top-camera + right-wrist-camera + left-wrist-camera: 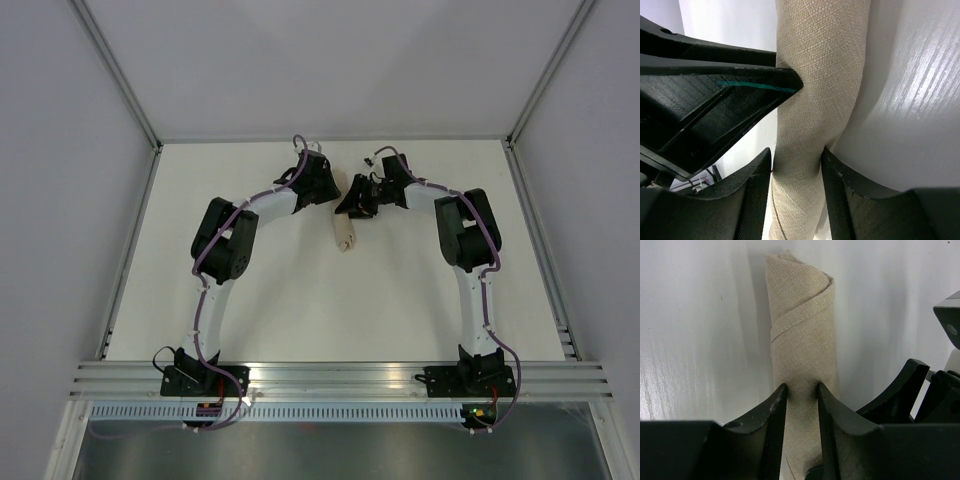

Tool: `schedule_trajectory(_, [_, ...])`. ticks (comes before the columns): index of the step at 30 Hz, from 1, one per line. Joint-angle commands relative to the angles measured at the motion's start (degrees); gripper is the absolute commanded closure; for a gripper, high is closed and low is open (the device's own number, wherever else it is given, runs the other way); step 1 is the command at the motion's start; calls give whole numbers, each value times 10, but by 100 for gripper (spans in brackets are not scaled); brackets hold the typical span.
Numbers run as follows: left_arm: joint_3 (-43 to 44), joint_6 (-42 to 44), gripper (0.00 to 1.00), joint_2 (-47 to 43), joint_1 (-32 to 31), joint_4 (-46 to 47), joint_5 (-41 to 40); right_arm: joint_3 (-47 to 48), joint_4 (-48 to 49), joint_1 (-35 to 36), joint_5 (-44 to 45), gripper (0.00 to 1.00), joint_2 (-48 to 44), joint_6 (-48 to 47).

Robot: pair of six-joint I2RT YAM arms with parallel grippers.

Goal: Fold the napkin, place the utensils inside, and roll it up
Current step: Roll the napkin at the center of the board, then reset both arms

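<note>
On table [400,310], rolled napkin [802,325] pinched by L gripper [801,388]; R gripper [796,153] likewise.

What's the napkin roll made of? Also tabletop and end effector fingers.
Napkin: woven cloth, linen-like, tan, matte; the crosshatch weave shows.
Tabletop: smooth white board, semi-gloss, possibly laminate; streaky reflections.
Left end effector fingers: matte black, probably hard plastic; dull sheen, no metallic glint.

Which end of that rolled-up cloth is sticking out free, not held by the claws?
On the napkin, the end nearer the arms' mounting rail: it lies free, while both arms' jaws clamp it farther back.
</note>
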Motion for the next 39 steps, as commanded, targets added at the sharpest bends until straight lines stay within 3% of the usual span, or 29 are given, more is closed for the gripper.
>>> schedule_trajectory(1, [21,12,64,12,-1,-15,-4,4,-83,7,41,48,-15,-21])
schedule_trajectory(17, [18,16,63,-6,-1,7,29,37,-122,7,51,43,-45,-81])
schedule_trajectory(39, [-91,42,57,-113,19,117,53,60,-154,0,50,38,-84,-144])
